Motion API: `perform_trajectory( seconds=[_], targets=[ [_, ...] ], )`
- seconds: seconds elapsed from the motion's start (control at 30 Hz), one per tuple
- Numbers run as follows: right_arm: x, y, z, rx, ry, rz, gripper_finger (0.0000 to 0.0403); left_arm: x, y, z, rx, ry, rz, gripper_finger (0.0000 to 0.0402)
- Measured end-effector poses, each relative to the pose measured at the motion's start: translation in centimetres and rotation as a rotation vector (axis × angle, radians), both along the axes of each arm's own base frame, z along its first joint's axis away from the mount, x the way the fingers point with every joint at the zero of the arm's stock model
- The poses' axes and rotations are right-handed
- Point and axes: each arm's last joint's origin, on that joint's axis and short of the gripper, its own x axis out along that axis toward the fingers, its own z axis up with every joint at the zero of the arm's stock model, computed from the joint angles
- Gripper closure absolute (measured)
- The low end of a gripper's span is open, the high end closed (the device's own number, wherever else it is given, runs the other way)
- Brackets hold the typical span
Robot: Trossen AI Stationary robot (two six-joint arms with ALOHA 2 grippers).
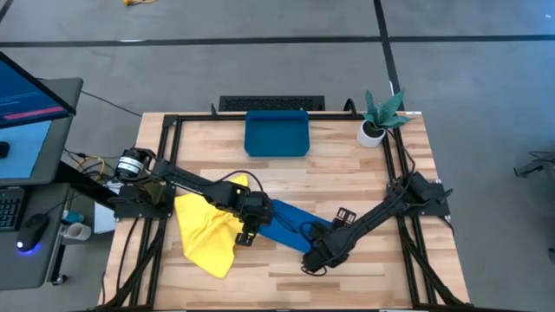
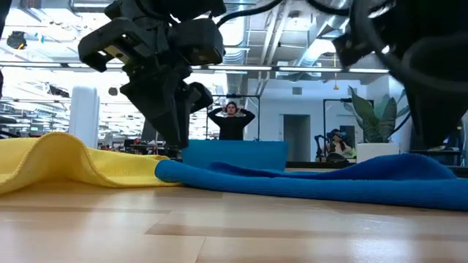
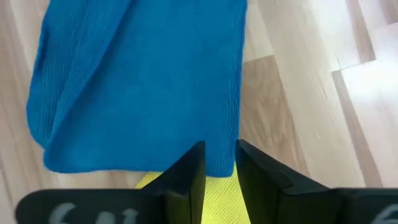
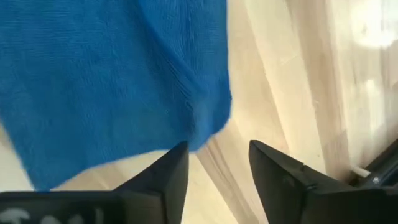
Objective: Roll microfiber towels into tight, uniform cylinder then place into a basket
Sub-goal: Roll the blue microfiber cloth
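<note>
The blue towel lies in a loose long strip across the table's middle. Its left end meets the crumpled yellow towel, which lies on the table's left half. My left gripper points down over the blue towel's corner, its fingers narrowly apart. My right gripper stands open above the strip's right-hand corner and near the table's front edge. The teal basket sits at the far middle with nothing in it. My left gripper comes steeply from above with one finger on either side of the blue towel's corner, where the blue cloth meets the yellow. The cloth lies flat there. Whether the fingertips touch it, I cannot tell.
A white pot with a green plant stands at the far right corner. Black frame rails run along the table's sides. A desk with a monitor stands beyond the left edge. A person stands in the room behind.
</note>
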Motion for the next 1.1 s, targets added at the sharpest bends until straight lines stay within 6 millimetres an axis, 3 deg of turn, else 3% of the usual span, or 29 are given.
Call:
perform_trajectory(
  seconds=[0.2,0.33,0.5,0.73,1.1],
  targets=[
    [-0.9,0.3,2.7,0.014,-0.109,0.040,0.0211,-0.2,-0.8,0.2,-0.007,-0.003,-0.009,0.0331],
    [-0.2,1.4,2.9,0.049,-0.253,0.107,0.0226,-0.3,-0.9,0.3,-0.002,-0.008,-0.024,0.0332],
    [1.6,2.5,1.1,0.063,-0.341,0.220,0.0254,-0.2,-1.3,0.3,-0.016,-0.020,-0.023,0.0332],
    [3.4,1.4,-1.3,0.034,-0.314,0.205,0.0307,-1.1,-3.4,0.3,-0.005,0.015,-0.036,0.0332],
    [4.5,-0.7,-1.5,0.084,-0.283,0.132,0.0363,-2.2,-5.2,0.6,0.009,0.052,-0.039,0.0332]
  ],
)
